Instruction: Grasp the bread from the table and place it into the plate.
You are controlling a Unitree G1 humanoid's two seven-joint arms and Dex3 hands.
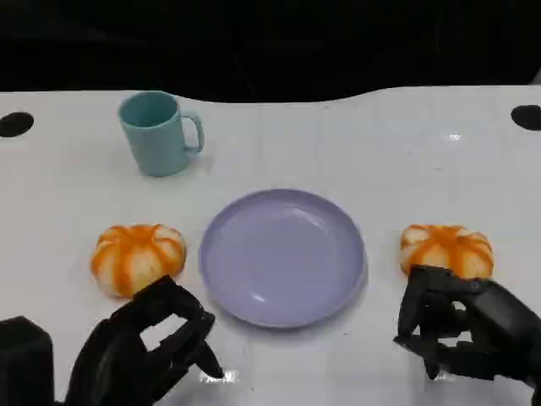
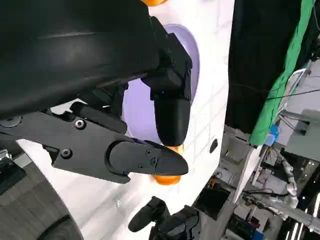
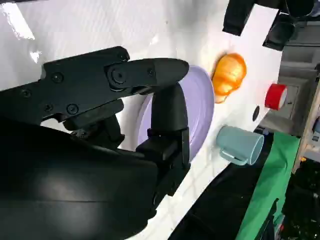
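Note:
Two orange-and-white bread rolls lie on the white table, one on each side of a lavender plate (image 1: 283,258). The left bread (image 1: 137,256) sits just beyond my left hand (image 1: 144,347), whose fingers are closed and hold nothing. The right bread (image 1: 446,249) lies right behind my right hand (image 1: 461,326); its fingers bend downward in front of the bread and hold nothing. The left wrist view shows the plate (image 2: 136,112) past my fingers (image 2: 170,115) and a bit of the right bread (image 2: 167,179). In the right wrist view the plate (image 3: 202,107) and the left bread (image 3: 229,75) lie beyond my fingers (image 3: 167,112).
A teal mug (image 1: 159,133) stands at the back left, handle to the right; it is also in the right wrist view (image 3: 240,145). Dark round holes mark the table's far corners (image 1: 15,123). The table's far edge meets a black backdrop.

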